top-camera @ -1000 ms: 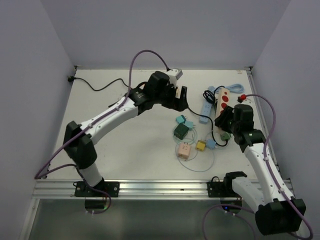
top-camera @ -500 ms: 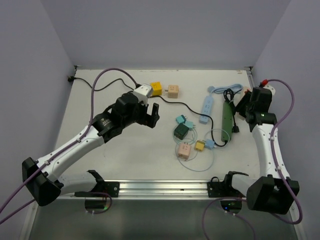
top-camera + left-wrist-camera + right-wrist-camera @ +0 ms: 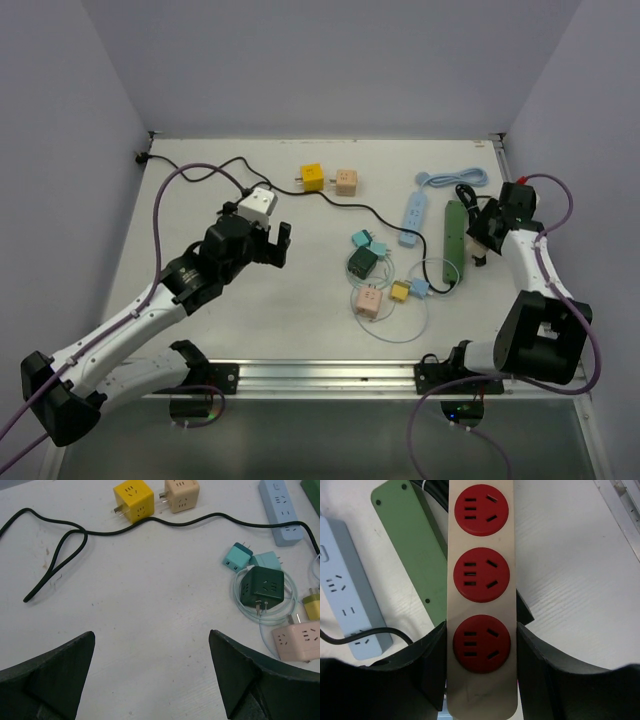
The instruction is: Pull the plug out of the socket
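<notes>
The socket, a long dark green strip (image 3: 455, 232), lies at the right of the table. In the right wrist view the socket (image 3: 412, 545) shows a plain face with small screw holes. I see no plug seated in it. Several plug cubes lie loose: yellow (image 3: 312, 177), beige (image 3: 346, 181), dark green (image 3: 262, 585) and pink (image 3: 368, 300). My right gripper (image 3: 488, 225) (image 3: 481, 630) is shut on a beige power strip with red outlets (image 3: 480, 575), just right of the socket. My left gripper (image 3: 278, 243) (image 3: 151, 635) stands open over bare table, left of the cubes.
A light blue strip (image 3: 413, 220) lies left of the socket, a black cord (image 3: 150, 522) snaking past it to the back left corner. Small teal plugs (image 3: 237, 557) and a small yellow one (image 3: 400, 291) sit among thin pale cable loops. Walls close the table's sides and back.
The left arm has drawn back to the near left, leaving the yellow and beige cubes at the back. The right arm has swung to the far right with the red-outlet strip, uncovering the green one.
</notes>
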You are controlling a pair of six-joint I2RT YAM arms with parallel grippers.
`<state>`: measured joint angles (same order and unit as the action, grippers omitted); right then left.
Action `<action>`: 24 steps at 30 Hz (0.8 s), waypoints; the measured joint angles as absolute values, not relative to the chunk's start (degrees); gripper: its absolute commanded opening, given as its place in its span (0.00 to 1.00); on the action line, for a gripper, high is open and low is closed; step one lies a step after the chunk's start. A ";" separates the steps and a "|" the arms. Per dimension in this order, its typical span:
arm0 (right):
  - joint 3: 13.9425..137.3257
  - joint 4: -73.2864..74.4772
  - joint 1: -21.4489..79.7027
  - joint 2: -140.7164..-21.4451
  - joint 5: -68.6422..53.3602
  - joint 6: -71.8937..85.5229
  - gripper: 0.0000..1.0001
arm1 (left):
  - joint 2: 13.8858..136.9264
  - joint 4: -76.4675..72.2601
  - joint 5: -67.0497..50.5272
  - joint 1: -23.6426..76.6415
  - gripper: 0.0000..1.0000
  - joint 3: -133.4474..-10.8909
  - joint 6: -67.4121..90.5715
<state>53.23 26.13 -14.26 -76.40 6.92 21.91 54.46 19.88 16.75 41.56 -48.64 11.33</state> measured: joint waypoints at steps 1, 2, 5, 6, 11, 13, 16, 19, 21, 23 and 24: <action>53.23 26.17 -14.26 -77.06 6.94 21.74 0.13 | 54.30 19.75 17.02 41.34 1.00 -47.99 11.31; 53.23 26.11 -14.26 -77.82 6.96 21.54 0.13 | 54.22 19.79 17.41 41.25 1.00 -47.51 11.31; 53.23 25.96 -14.26 -80.16 7.18 20.64 0.16 | 54.19 19.79 18.61 41.23 1.00 -46.92 11.27; 53.25 25.91 -14.17 -81.01 7.46 20.32 0.17 | 54.15 19.75 18.94 41.23 1.00 -46.92 11.25; 53.25 26.11 -14.15 -83.77 9.61 19.35 0.23 | 53.95 19.75 20.01 41.23 1.00 -46.92 11.05; 53.25 26.15 -14.15 -84.49 10.39 19.09 0.26 | 53.95 19.73 20.23 41.23 1.00 -46.92 10.87; 53.25 26.15 -14.15 -85.67 10.66 18.98 0.34 | 53.95 19.73 20.43 41.23 1.00 -46.92 10.85; 53.36 26.22 -14.17 -86.67 10.74 19.00 0.45 | 53.93 19.73 20.64 41.23 1.00 -46.89 10.85; 53.58 26.46 -14.17 -86.76 10.66 19.03 0.54 | 53.93 19.70 20.67 41.23 1.00 -46.89 10.85; 53.87 26.72 -14.17 -86.76 10.50 19.16 0.60 | 53.93 19.68 20.60 41.23 1.00 -46.89 10.85; 54.00 26.89 -14.17 -86.74 10.28 19.31 0.62 | 53.93 19.62 20.58 41.23 1.00 -46.89 10.85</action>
<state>54.00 26.89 -14.17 -86.74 10.28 19.31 53.93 19.62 20.58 41.23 -46.89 10.85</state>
